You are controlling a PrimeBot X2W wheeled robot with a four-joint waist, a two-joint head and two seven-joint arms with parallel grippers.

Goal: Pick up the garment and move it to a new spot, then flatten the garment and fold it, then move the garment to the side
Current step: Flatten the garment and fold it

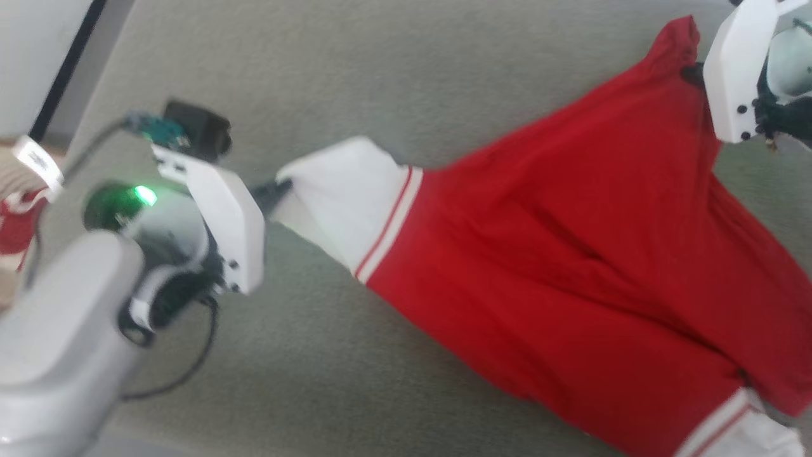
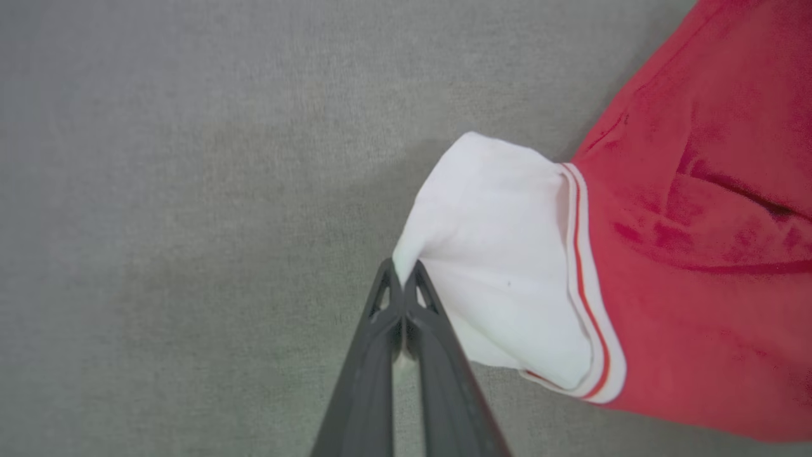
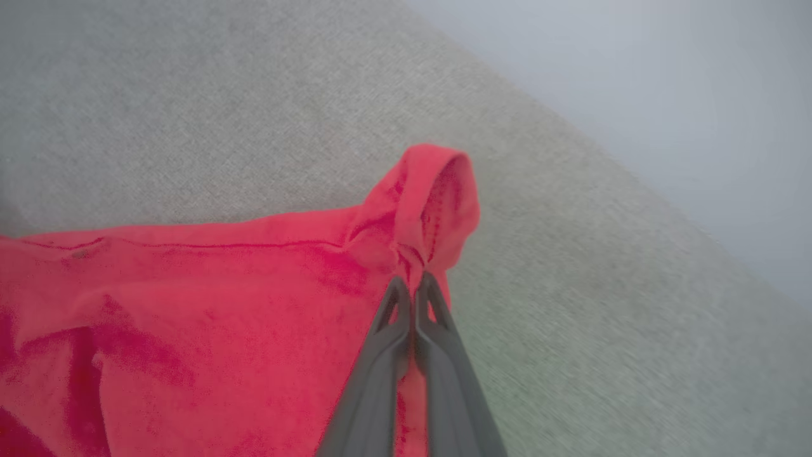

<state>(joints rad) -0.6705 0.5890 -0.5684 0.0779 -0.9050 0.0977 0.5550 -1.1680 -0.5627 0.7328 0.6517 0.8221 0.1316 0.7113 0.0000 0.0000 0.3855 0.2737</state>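
**Left tool** [image 2: 401,270]: fingers brought together and clamped on the outer edge of the white end panel [image 2: 501,266] of the garment [image 1: 571,254].

**Right tool** [image 3: 412,282]: fingers together, clamped on a bunched red corner [image 3: 434,197], which is puckered into a small hood above the tips.

**Garment:** bright red cloth, stretched loosely between the two tools across the grey table [image 1: 380,76]. The held white panel is turned toward the left arm. A second white panel [image 1: 742,431] is seen at the lower right of the head view.

**Handling (judged):** soft, light and limp, with no stiffness of its own. Sagging and creasing between the holds is to be expected. Not fragile. Slipping from a thin pinch is possible.

**Where to take hold (judged):** corners and striped hems, where the cloth is doubled. Two holds set well apart are suited to lifting and to flattening.
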